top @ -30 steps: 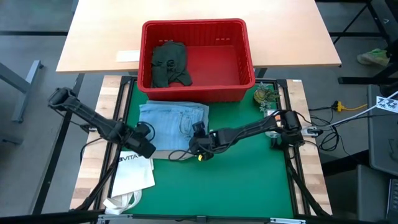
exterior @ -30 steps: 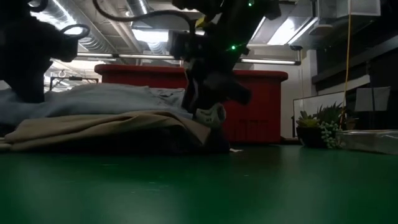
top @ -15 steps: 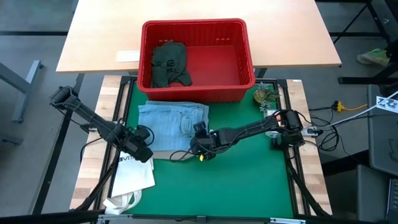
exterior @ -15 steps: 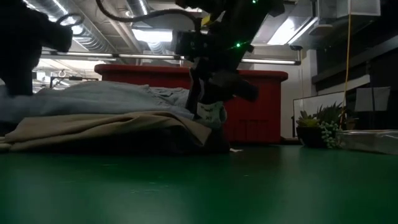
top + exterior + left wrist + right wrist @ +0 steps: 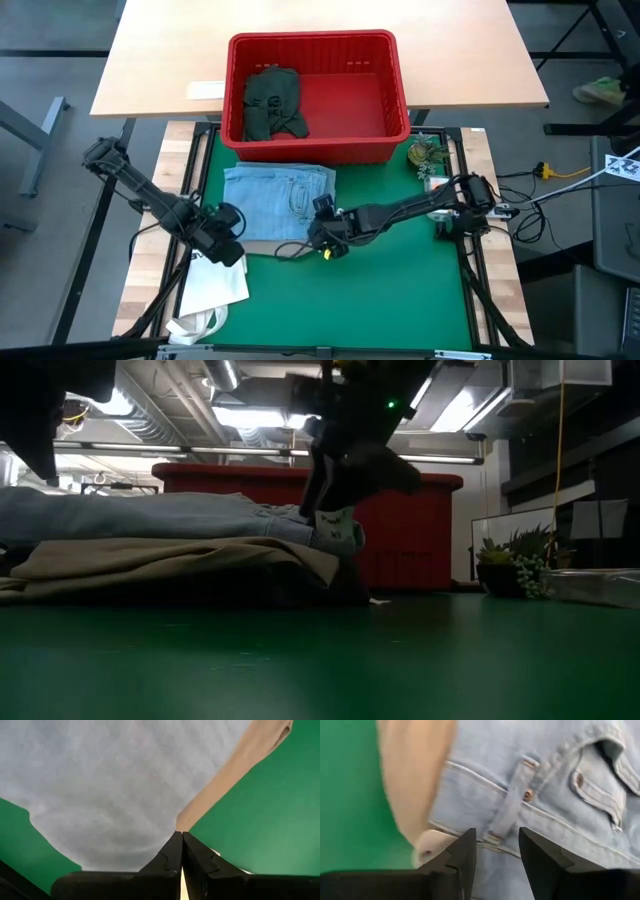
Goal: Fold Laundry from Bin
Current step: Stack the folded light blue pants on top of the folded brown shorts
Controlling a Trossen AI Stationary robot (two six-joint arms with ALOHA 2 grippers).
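Note:
Folded light blue jeans (image 5: 278,193) lie on khaki trousers (image 5: 262,246), which lie on the green mat. My right gripper (image 5: 318,238) stands at the jeans' near right corner, open over their waistband. My left gripper (image 5: 230,250) is shut and empty, hanging above the stack's near left corner; in its wrist view the fingertips (image 5: 179,836) sit over the jeans (image 5: 110,785) and the khaki edge (image 5: 235,775). A dark green piece (image 5: 272,103) lies in the red bin (image 5: 312,38). My right gripper holds its fingers apart over the jeans' waistband edge (image 5: 495,832) near a belt loop. The fingers slant down from the table's right side. That edge is raised a little (image 5: 335,532), with a white label hanging under it; the other end of the jeans stays on the khaki trousers (image 5: 170,560).
A white tote bag (image 5: 215,280) lies at the mat's near left, partly off it. A small plant (image 5: 425,155) stands at the far right beside the bin. The mat's near right half (image 5: 400,290) is bare green. A wooden table (image 5: 320,15) lies beyond the bin.
My left gripper has risen off the stack and drawn back toward the table's left edge, staying shut. My right gripper has gone up a little, open over the jeans' waistband edge.

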